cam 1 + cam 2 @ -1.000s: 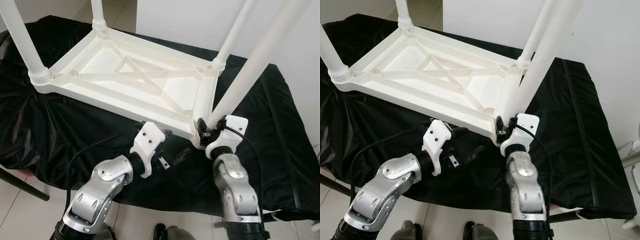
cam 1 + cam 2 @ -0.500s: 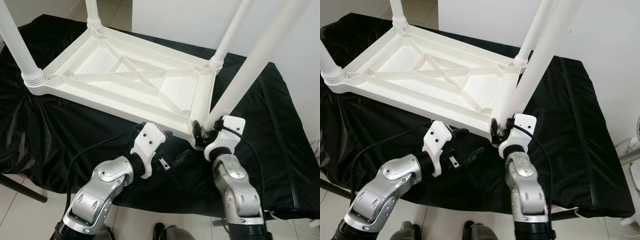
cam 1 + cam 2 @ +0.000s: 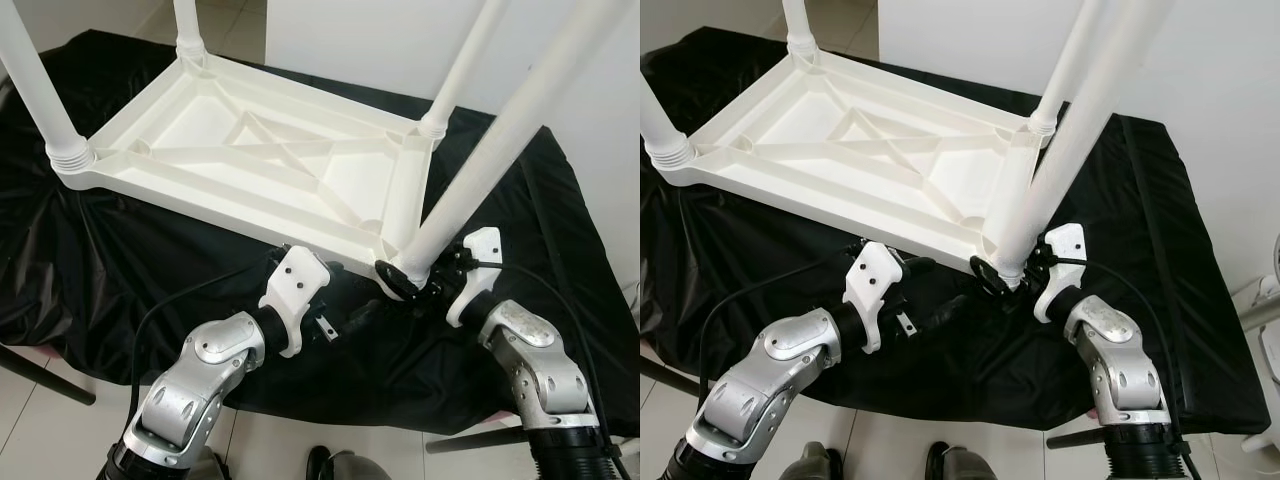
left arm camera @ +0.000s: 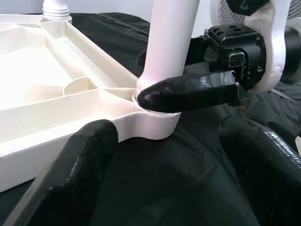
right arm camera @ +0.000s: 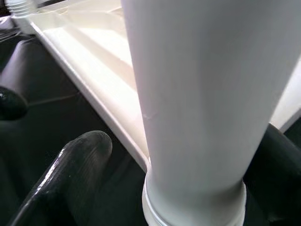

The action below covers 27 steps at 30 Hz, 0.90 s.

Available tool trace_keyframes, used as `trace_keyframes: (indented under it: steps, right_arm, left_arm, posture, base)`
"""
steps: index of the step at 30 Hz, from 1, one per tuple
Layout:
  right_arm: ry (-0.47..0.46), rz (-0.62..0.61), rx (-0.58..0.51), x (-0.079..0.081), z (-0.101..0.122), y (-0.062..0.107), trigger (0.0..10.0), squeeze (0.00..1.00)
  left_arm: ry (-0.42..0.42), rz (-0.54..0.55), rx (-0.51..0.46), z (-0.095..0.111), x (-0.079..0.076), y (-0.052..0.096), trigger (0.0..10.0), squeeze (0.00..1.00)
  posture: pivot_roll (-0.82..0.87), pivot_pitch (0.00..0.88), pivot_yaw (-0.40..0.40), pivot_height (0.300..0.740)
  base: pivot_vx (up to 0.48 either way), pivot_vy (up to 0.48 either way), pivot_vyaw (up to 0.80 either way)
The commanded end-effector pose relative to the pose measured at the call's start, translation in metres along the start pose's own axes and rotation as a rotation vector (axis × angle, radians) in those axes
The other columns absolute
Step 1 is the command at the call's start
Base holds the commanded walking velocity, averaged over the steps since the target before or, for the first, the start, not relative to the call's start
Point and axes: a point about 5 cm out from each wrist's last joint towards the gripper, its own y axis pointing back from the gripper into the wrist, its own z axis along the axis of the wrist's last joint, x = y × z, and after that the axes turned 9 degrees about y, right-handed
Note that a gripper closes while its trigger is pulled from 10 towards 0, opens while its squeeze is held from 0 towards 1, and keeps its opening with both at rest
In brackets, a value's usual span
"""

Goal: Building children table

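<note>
**Operator:** Where is the workpiece?

**Technician:** You see the white plastic children's table [image 3: 260, 160] lying upside down on a black cloth [image 3: 130, 270], ribbed underside facing up. Take its near right corner socket [image 4: 155, 120] as your reference. Three white legs stand upright in the other three corners. The fourth leg [image 3: 500, 150] rises from the reference socket and leans away to the robot's right.

**Operator:** State the right gripper [image 3: 405, 283].

**Technician:** You find it directly at the reference socket, reaching in from the right. Its two black fingers [image 4: 188, 92] straddle the base of the fourth leg, one on each side, just above the socket. In the right wrist view, the leg stands between the fingers. They are open around it, with a gap between the left finger and the leg; you can't read them as clamped on the leg.

**Operator:** And the left gripper [image 3: 345, 320]?

**Technician:** You find it just left of and below the reference socket, over the cloth, near the table's front edge but apart from it. Its fingers [image 4: 70, 174] are spread wide and grip nothing.
</note>
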Motion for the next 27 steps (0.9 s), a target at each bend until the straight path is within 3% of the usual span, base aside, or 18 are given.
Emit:
trace_keyframes:
  steps: [1,8,9,10,12,13,23,27]
  right_arm:
    - [0.002,0.057,0.002,-0.001,-0.007,-0.002,10.0,0.00]
    - [0.028,0.116,0.023,-0.012,-0.017,-0.014,10.0,0.00]
    - [0.021,0.120,0.023,-0.012,-0.019,-0.017,9.2,0.00]
    - [0.016,0.128,0.021,-0.011,-0.021,-0.018,4.2,0.00]
    - [0.013,0.137,0.017,-0.010,-0.022,-0.019,4.2,0.00]
    - [-0.005,0.131,0.017,-0.009,-0.025,-0.020,0.0,0.00]
    - [-0.061,0.112,0.001,-0.009,-0.033,-0.016,0.0,0.00]
    - [-0.111,-0.011,-0.010,-0.011,-0.033,-0.009,0.0,0.00]
  left_arm:
    - [-0.011,0.004,-0.003,0.001,-0.002,-0.001,10.0,0.00]
    - [-0.021,0.005,-0.003,0.002,0.000,-0.001,10.0,0.00]
    - [-0.023,0.006,-0.003,0.002,0.000,-0.001,10.0,0.00]
    - [-0.023,0.007,-0.004,0.002,0.000,-0.001,10.0,0.00]
    - [-0.023,0.008,-0.004,0.002,0.000,-0.001,10.0,0.00]
    - [-0.021,0.011,-0.005,0.002,0.000,-0.001,10.0,0.00]
    - [-0.016,0.024,-0.004,0.001,0.000,0.001,10.0,0.00]
    - [-0.011,0.026,-0.003,0.000,-0.001,0.001,10.0,0.00]
  posture:
    - [0.07,0.127,-0.120,0.740]
    - [0.08,0.111,-0.116,0.740]
    - [0.08,0.111,-0.116,0.740]
    - [0.08,0.112,-0.119,0.740]
    - [0.08,0.112,-0.119,0.740]
    - [0.09,0.113,-0.122,0.740]
    - [0.09,0.120,-0.127,0.740]
    - [0.08,0.136,-0.134,0.740]
  base:
    - [0.000,0.000,0.00]
    - [0.000,0.000,0.00]
    - [0.000,0.000,0.00]
    - [0.000,0.000,0.00]
    - [0.000,0.000,0.00]
    - [0.000,0.000,0.00]
    - [0.000,0.000,0.00]
    - [0.000,0.000,0.00]
